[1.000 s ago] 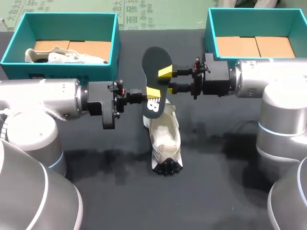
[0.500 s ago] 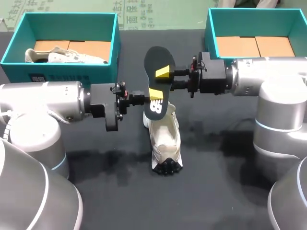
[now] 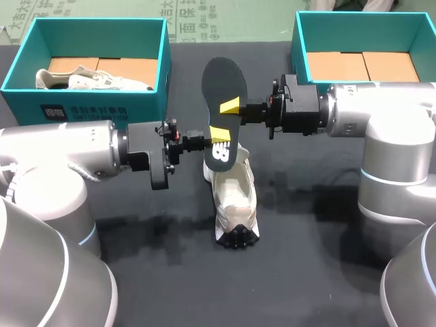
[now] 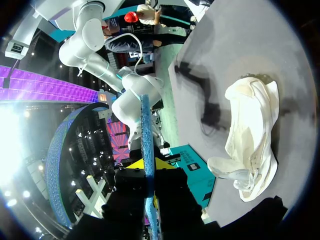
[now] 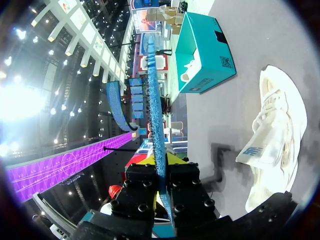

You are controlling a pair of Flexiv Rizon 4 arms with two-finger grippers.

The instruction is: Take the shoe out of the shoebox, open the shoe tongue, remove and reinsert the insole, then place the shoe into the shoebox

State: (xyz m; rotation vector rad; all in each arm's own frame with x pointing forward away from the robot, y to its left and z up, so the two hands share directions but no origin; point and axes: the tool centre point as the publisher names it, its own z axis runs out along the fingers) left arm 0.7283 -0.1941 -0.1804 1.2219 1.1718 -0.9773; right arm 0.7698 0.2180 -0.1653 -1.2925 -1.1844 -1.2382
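Dark table (image 3: 306, 272) here, black cover wall to wall. Dead centre sits the white shoe (image 3: 233, 194), lengthwise from near to far, its black tread showing at the near end. Back at the far left stands a teal shoebox (image 3: 88, 109), and over at the far right its twin, another teal shoebox (image 3: 297, 41), both well apart from the shoe

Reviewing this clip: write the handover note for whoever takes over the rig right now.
Left gripper shut on the insole at its lower end; right gripper shut on it higher up.
Insole stands upright in air above the shoe, which lies on the table.
Right shoebox holds no shoe; left shoebox holds another shoe.
Done: shoe out, insole out.
Left: reinsert insole, box the shoe.
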